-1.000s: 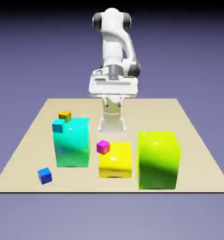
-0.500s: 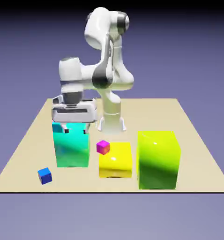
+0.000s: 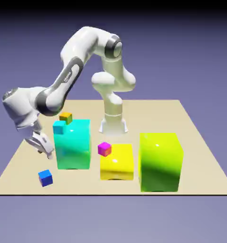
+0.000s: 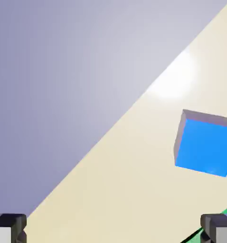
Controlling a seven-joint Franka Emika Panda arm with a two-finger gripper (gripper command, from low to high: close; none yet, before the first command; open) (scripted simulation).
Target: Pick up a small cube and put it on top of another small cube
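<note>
1. At the exterior view's left, the gripper hung tilted above the table, its jaws released, fingertips spread wide.
2. Just below it in that view, the deep-blue cube sat on the table near the front edge; in the hand view it showed toward the right, beyond the fingertips.
3. Next came the small teal cube, at the upper left corner of the big turquoise block; whether they touched, I could not tell.
4. The small orange cube showed behind that block's top edge.
5. The small magenta cube appeared at the yellow block's upper left corner, contact unclear.
6. Farthest right, the tall yellow-green block stood upright.
</note>
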